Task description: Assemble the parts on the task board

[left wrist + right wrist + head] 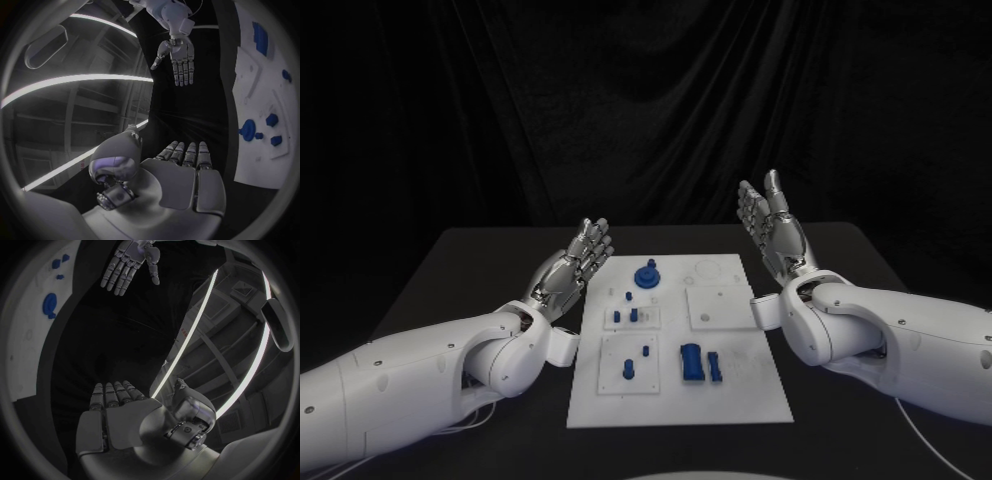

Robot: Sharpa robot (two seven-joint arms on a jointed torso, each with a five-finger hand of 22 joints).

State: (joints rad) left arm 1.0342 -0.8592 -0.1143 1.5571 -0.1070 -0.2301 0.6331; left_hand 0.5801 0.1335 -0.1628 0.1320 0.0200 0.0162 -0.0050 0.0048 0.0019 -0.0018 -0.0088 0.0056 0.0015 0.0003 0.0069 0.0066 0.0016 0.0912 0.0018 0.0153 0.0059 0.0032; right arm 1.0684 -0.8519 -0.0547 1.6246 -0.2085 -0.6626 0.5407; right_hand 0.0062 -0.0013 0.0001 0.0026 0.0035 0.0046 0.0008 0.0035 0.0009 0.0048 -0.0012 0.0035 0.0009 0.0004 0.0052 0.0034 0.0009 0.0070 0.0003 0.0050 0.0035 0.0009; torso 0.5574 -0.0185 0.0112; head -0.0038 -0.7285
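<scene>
Both hands [574,265] [772,228] flank task board [747,400], holding nothing.

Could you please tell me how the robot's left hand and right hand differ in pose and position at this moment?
The left hand sits lower in the head view, beside the task board's left edge; the right hand is raised higher, beyond the board's far right corner. The left hand's fingers lean to the right, the right hand's stand nearly upright. Both are open, fingers straight, holding nothing, with the blue parts untouched.
</scene>
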